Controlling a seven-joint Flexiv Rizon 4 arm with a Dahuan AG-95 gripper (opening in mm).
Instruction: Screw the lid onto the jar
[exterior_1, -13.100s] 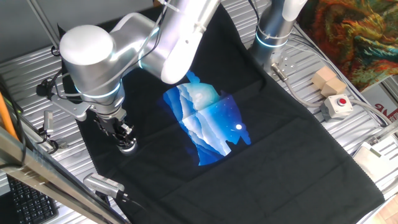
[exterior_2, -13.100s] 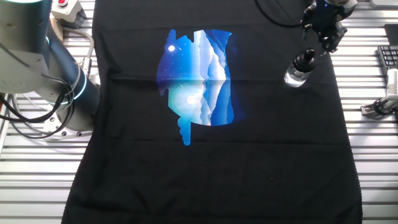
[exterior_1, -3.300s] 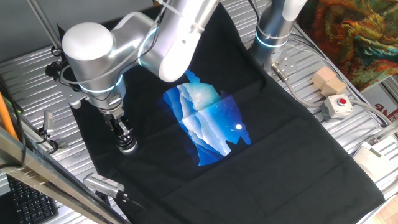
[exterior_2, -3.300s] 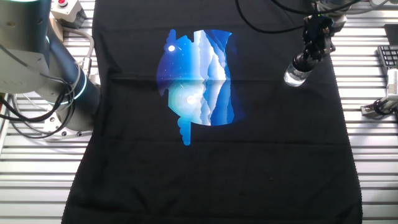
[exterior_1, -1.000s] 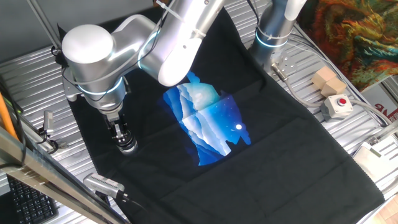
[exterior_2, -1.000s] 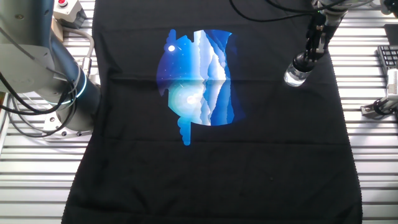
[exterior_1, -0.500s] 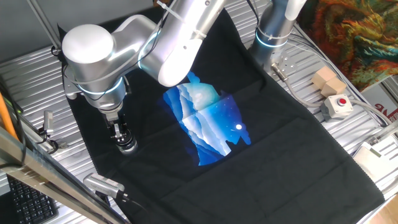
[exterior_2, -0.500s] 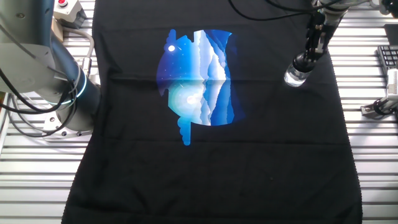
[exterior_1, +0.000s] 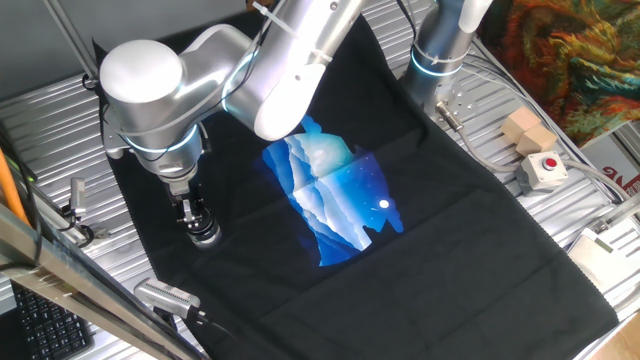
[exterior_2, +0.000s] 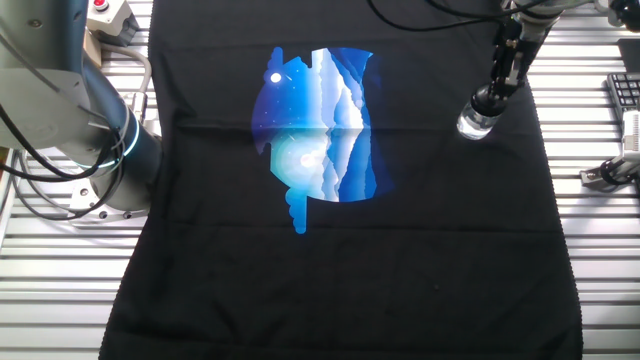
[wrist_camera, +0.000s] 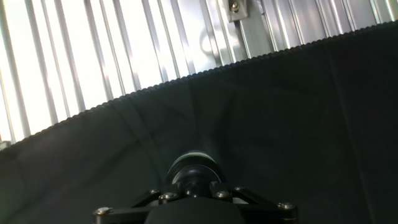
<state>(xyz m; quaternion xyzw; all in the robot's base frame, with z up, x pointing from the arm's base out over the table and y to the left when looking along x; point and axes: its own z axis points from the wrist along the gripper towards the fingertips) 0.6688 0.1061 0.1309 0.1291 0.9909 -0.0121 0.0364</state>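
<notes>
Surface: ribbed metal table (exterior_1: 60, 110) was covered by a black cloth (exterior_2: 440, 240) printed with a blue-and-white mountain scene (exterior_2: 315, 135).
Jar: the jar (exterior_2: 474, 122) stood upright on the cloth near its right edge in the other fixed view, clear glass catching light; in one fixed view it (exterior_1: 205, 236) sat at the cloth's left side.
Lid: the lid (exterior_2: 484, 100) was a dark cap sitting on top of the jar; in the hand view it (wrist_camera: 194, 169) appeared as a round dark shape just past the fingers.
Gripper: the gripper (exterior_2: 497, 84) pointed straight down with its fingertips closed around the lid; in one fixed view it (exterior_1: 196, 215) hung directly above the jar.
Arm: silver arm (exterior_1: 150, 85) rose over the cloth's left side.
Off the cloth: a red-buttoned box (exterior_1: 541, 170) lay far right in one fixed view.
</notes>
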